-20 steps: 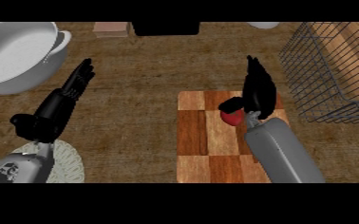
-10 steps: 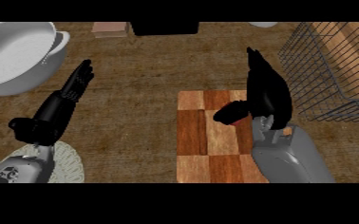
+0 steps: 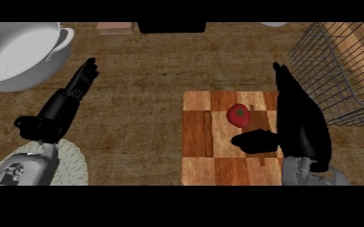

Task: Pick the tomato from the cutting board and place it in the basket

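basket (image 3: 334,72): cut by right edge | pot (image 3: 28,53): cut by left edge

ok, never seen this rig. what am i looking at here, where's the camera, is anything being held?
The camera sits at the robot's head and looks steeply down at a brown kitchen counter. The two dark shapes coming up from the bottom edge are its forearms and black hands.

The left hand is open, fingers straight, resting over the counter near a grey pot at the upper left.

The right hand is open over a checkered wooden cutting board, its thumb stuck out just below a red tomato lying on the board. Nothing is held: the tomato lies free beside the palm.

A wire basket stands at the right edge, where the tomato should go. A pale woven mat shows at the lower left.
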Motion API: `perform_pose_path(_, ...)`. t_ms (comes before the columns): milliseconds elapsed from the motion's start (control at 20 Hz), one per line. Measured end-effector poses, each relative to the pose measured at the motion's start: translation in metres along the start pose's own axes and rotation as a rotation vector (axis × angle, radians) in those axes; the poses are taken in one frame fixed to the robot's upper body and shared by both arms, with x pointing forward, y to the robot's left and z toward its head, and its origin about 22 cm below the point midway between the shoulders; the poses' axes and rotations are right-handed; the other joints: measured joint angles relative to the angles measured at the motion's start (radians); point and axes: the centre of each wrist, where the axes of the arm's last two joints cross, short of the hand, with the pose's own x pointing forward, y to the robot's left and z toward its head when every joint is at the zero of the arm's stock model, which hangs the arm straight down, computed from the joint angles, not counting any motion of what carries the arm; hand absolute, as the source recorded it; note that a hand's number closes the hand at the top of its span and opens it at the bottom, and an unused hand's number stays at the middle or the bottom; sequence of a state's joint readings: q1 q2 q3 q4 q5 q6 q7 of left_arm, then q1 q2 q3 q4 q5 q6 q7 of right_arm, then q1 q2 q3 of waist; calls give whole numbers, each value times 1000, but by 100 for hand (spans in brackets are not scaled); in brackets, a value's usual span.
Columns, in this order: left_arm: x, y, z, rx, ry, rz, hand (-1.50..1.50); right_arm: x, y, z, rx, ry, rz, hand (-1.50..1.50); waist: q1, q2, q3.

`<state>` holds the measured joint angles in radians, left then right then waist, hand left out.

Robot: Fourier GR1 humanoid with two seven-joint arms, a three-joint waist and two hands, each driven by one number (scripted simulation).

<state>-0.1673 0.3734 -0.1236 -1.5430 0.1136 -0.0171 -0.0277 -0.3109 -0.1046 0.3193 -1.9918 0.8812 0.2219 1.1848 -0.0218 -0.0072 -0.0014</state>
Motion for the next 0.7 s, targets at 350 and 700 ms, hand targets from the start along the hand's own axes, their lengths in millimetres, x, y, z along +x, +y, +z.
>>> perform_pose_path(350, -1, -5, 0, -22, -10, 5, 0, -21, 24, -7, -21, 62, 15, -150, 17, 6, 1)
perform_pose_path(700, 3, -2, -3, -19, -10, 5, 0, -40, 57, -18, -42, 118, 53, -150, 21, 7, 2)
